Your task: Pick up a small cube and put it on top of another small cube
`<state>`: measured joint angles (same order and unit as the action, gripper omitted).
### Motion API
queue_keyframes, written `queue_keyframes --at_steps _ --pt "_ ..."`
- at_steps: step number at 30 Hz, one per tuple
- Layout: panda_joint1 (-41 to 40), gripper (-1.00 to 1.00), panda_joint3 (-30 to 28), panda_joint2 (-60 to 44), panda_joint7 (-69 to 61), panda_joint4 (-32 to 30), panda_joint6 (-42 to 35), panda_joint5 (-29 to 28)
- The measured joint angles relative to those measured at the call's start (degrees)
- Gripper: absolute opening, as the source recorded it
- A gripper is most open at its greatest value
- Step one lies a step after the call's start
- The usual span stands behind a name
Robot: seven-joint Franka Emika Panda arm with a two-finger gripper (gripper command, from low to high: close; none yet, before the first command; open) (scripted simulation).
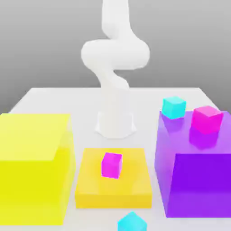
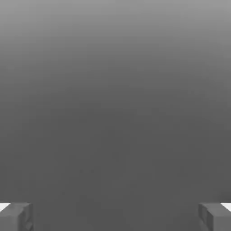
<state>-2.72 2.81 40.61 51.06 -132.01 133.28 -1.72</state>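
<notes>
One small cyan cube (image 1: 173,107) rests on the far corner of the big purple block (image 1: 194,162). A second small cyan cube (image 1: 132,223) lies on the table at the front edge of the exterior view, in front of the low orange block (image 1: 113,180). The white arm (image 1: 115,58) rises from its base at the back of the table and leaves the frame upward. In the hand view my gripper (image 2: 115,216) is open, its two fingertips (image 2: 16,216) far apart with nothing between them, facing plain grey background.
A tall yellow block (image 1: 34,167) fills the exterior view's left. A small magenta cube (image 1: 111,165) sits on the orange block, another magenta cube (image 1: 206,119) on the purple block beside the cyan one. The arm's base (image 1: 115,124) stands behind the orange block.
</notes>
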Motion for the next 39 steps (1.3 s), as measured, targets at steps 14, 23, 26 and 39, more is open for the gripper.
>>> queue_keyframes --at_steps 14,23,26,39 --pt "-10.8 0.00 11.9 -29.6 31.0 -1.2 8.0 -12.0" --pt "-10.7 0.00 12.3 -47.5 47.6 -2.2 13.9 -15.3" --pt "-10.2 0.00 12.3 -52.8 51.3 -2.7 16.3 -13.6" --pt "-6.9 -1.00 9.2 -67.8 57.8 -1.4 26.4 -13.9"
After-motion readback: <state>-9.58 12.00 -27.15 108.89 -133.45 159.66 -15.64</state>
